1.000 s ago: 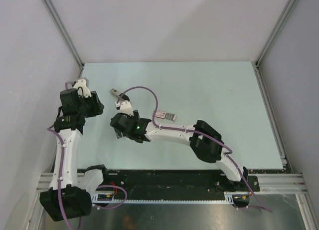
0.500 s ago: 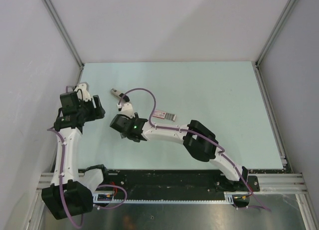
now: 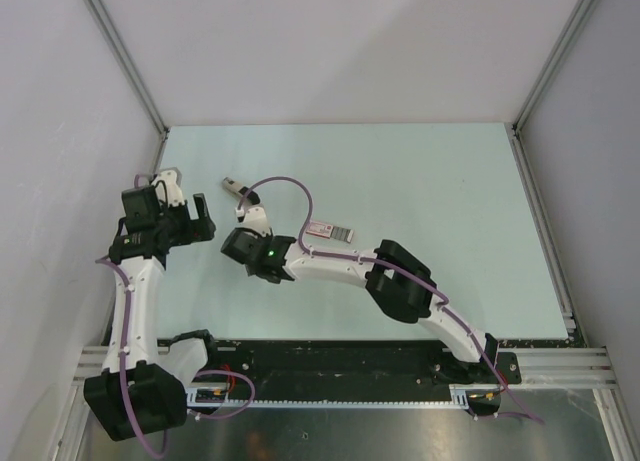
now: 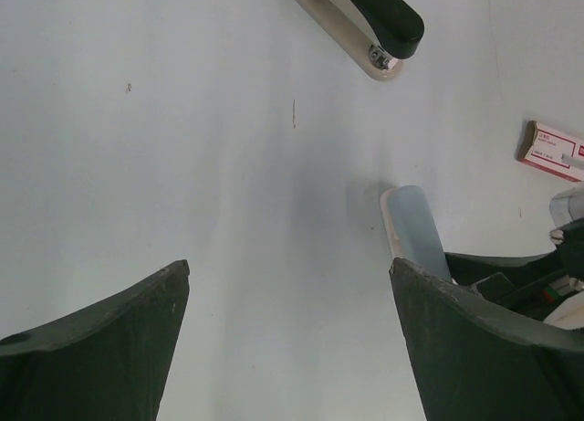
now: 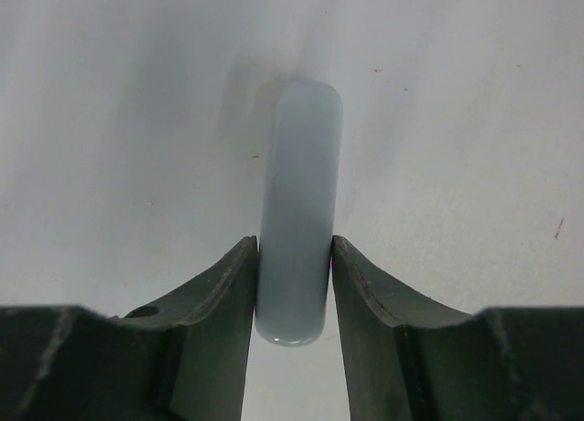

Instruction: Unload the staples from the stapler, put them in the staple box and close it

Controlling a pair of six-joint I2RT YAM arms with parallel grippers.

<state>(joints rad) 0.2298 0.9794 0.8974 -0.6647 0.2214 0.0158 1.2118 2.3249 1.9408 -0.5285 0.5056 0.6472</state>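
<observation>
Your one stapler (image 3: 232, 187), beige with a black top, lies flat on the pale table (image 3: 430, 181) in the far-left part. Neither gripper touches it. In your left wrist view its black-tipped end (image 4: 370, 19) shows at the top edge and the rest is cut off.

Just nearer to you than the stapler, the right gripper (image 5: 294, 252) is clamped on a single pale grey-blue bar (image 5: 297, 211), one finger pressed to each long side. The bar's rounded end sticks out past the fingertips, and the left wrist view catches that end too (image 4: 415, 234).

Your left gripper (image 4: 287, 266) stands with its fingers spread wide over bare table, grasping nothing.

To the right of the stapler and well apart from it you have one small pink-red box (image 3: 332, 231). Its white label (image 4: 554, 150) carries lines of print, too small to read.
</observation>
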